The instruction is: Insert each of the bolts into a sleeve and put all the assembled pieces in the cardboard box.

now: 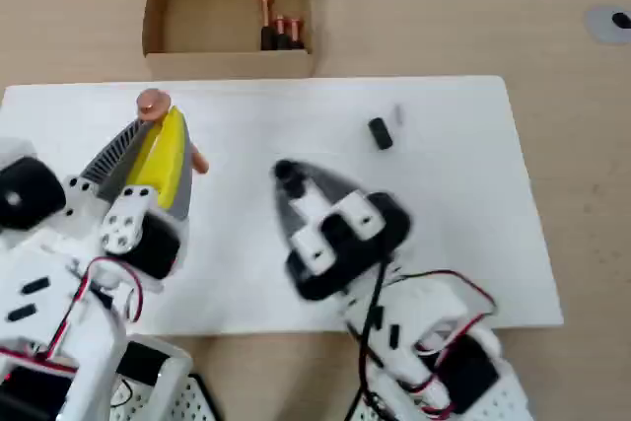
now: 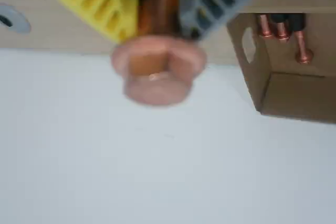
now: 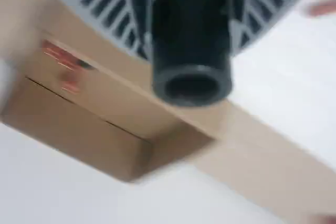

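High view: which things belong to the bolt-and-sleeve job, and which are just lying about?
Job: bolt in left gripper; sleeve in right gripper; loose sleeve on the mat; box holding three assembled pieces.
Lying about: grey disc on the table, off the mat; small pale bit beside the loose sleeve, too small to identify.
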Controlling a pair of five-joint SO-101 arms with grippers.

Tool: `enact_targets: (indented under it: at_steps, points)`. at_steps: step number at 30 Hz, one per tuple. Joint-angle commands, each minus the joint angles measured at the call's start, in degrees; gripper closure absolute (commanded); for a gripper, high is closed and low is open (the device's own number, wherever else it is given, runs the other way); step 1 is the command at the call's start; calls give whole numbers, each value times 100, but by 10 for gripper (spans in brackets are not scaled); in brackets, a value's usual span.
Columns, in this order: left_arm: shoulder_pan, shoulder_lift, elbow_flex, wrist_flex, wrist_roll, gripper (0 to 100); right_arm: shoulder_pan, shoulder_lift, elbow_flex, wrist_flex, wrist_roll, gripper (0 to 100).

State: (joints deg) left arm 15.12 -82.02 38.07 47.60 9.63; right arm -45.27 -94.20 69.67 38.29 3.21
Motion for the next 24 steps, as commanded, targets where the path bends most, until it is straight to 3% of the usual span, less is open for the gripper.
enact_targets:
  at_steps: [1, 12, 22, 24]
  points:
    - [44, -40, 70, -176, 176, 991, -620, -154, 347, -791, 26, 988]
    - [70, -66, -290, 510, 220, 991, -1112, -163, 1156, -1793, -202, 988]
    - [114, -75, -905, 1046, 220, 991, -1086, -163, 1244, -1829, -545, 988]
    - [404, -75, -923, 1055, 220, 994, -1086, -163, 1244, -1829, -545, 988]
